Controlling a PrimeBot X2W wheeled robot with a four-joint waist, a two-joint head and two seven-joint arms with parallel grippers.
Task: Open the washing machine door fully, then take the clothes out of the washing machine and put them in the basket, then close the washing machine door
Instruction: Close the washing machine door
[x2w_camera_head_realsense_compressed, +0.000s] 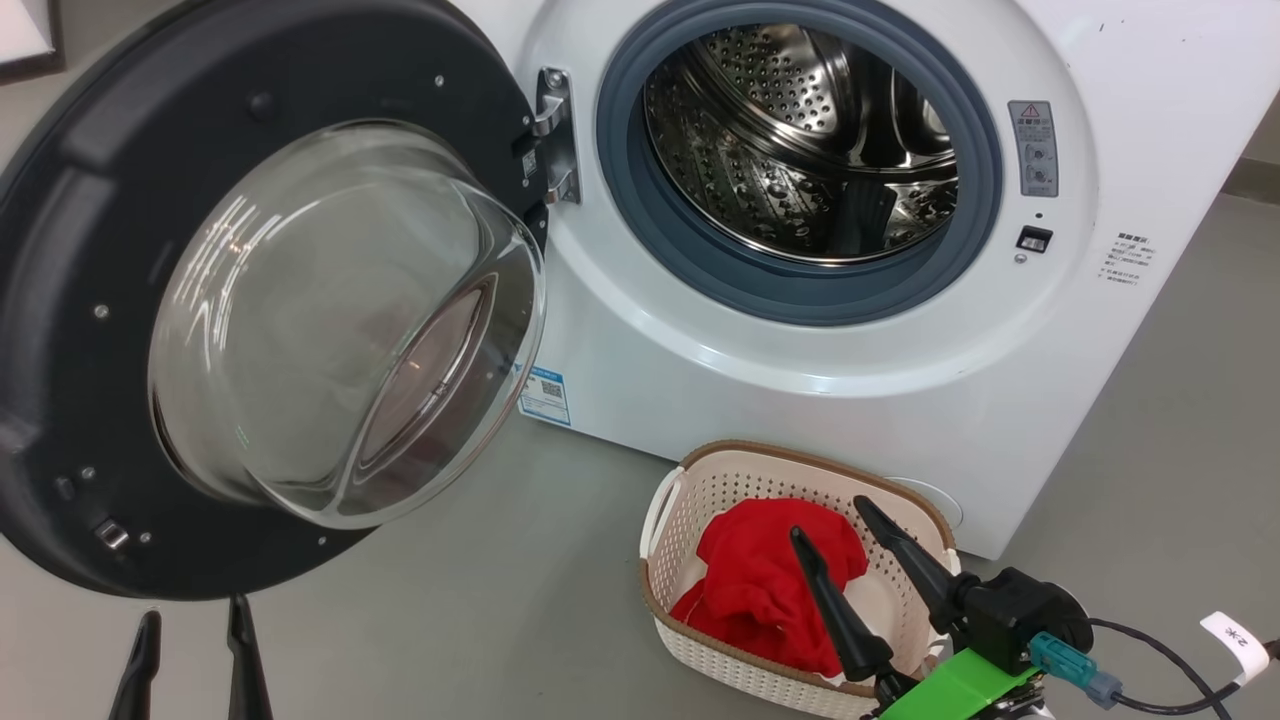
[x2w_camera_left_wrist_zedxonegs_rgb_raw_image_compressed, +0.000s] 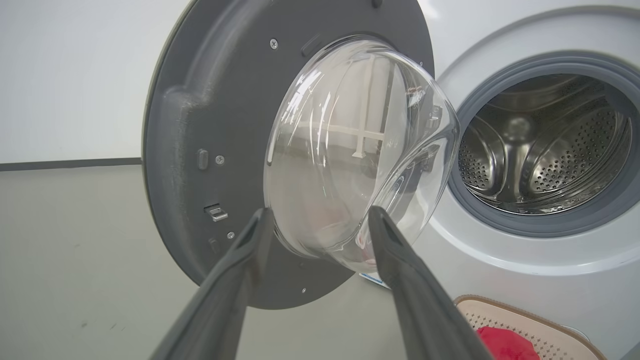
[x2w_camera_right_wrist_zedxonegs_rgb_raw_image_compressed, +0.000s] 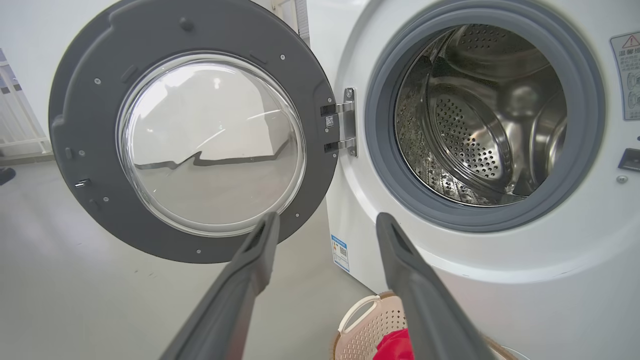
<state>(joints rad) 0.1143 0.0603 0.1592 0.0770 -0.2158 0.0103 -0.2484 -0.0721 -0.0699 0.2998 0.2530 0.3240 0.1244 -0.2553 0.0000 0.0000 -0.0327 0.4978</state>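
Note:
The washing machine door (x2w_camera_head_realsense_compressed: 90, 330) stands swung wide open to the left, its glass bowl bulging toward me; it shows again (x2w_camera_left_wrist_zedxonegs_rgb_raw_image_compressed: 200, 125) (x2w_camera_right_wrist_zedxonegs_rgb_raw_image_compressed: 85, 90). The white washing machine (x2w_camera_head_realsense_compressed: 780, 350) has a bare steel drum (x2w_camera_head_realsense_compressed: 800, 140) with no fabric inside (x2w_camera_right_wrist_zedxonegs_rgb_raw_image_compressed: 480, 120). Red clothes (x2w_camera_head_realsense_compressed: 765, 580) lie in the cream basket (x2w_camera_head_realsense_compressed: 700, 490) on the floor before the machine. My right gripper (x2w_camera_head_realsense_compressed: 830, 520) hovers open high above the clothes, holding nothing. My left gripper (x2w_camera_head_realsense_compressed: 195, 605) is open at the lower left, below the door's rim, with nothing between its fingers.
Grey floor (x2w_camera_head_realsense_compressed: 480, 600) spreads around the machine and basket. A cable with a white tag (x2w_camera_head_realsense_compressed: 1235, 640) trails from my right wrist at the lower right. A white wall (x2w_camera_left_wrist_zedxonegs_rgb_raw_image_compressed: 70, 75) with a dark baseboard runs behind the door.

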